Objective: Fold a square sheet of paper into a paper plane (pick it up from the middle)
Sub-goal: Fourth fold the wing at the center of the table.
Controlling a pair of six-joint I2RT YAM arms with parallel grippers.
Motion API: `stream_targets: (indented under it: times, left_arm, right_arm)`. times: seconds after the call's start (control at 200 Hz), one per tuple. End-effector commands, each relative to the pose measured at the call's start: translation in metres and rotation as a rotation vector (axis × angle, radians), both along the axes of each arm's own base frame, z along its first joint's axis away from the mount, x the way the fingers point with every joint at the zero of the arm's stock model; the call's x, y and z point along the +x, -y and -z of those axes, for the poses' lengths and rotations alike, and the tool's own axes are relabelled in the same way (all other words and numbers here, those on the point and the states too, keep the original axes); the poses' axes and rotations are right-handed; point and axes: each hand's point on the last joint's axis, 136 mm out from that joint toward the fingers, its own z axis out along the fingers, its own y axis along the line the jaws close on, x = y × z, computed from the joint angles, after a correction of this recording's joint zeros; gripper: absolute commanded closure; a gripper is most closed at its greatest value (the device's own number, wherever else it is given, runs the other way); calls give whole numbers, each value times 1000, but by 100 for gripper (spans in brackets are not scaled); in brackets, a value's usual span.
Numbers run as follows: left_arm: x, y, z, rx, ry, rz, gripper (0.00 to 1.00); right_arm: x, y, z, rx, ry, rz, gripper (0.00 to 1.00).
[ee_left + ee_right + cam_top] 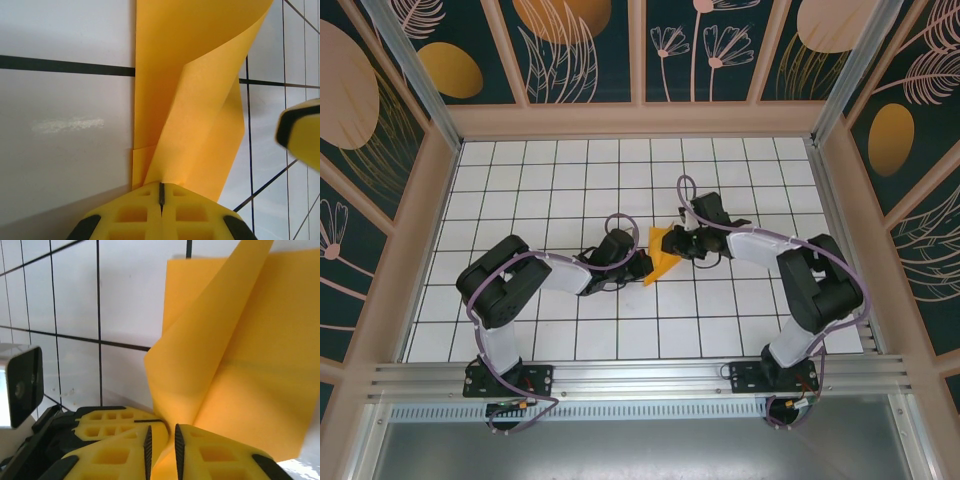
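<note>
Part-folded square sheet of paper (661,260) is clamped by left gripper (161,191), and right gripper (162,439) is closing on it; tearing is risked if pulled apart.

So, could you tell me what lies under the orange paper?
White gridded table shows around the folded orange paper; whatever lies directly beneath its folds is covered.

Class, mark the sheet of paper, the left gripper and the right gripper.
sheet of paper (190,110), left wrist view, on its raised folded flap.
left gripper (161,192), left wrist view, where its fingertips meet.
right gripper (162,435), right wrist view, between its fingertips.
</note>
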Motion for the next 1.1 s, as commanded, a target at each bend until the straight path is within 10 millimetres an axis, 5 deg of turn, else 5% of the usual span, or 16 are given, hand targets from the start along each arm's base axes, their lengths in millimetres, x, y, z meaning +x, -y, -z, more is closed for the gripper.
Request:
stream_targets:
  times: [0.0,0.365,0.595,0.931,1.096]
  left_arm:
    - [-13,-20,40,117,-105,-25,99]
    - [-15,-21,44,140,-112,-1,100]
    - [-21,-25,50,157,-133,3,100]
    - [-26,-29,55,171,-148,6,100]
    - [-26,-29,54,173,-143,13,100]
  right_arm:
    - [-9,-13,8,65,-18,-91,81]
    - [-8,-19,29,62,-44,-150,82]
    - [13,0,49,-15,-56,-87,83]
    - [41,10,44,1,-30,-40,83]
    - [39,6,22,49,7,-51,82]
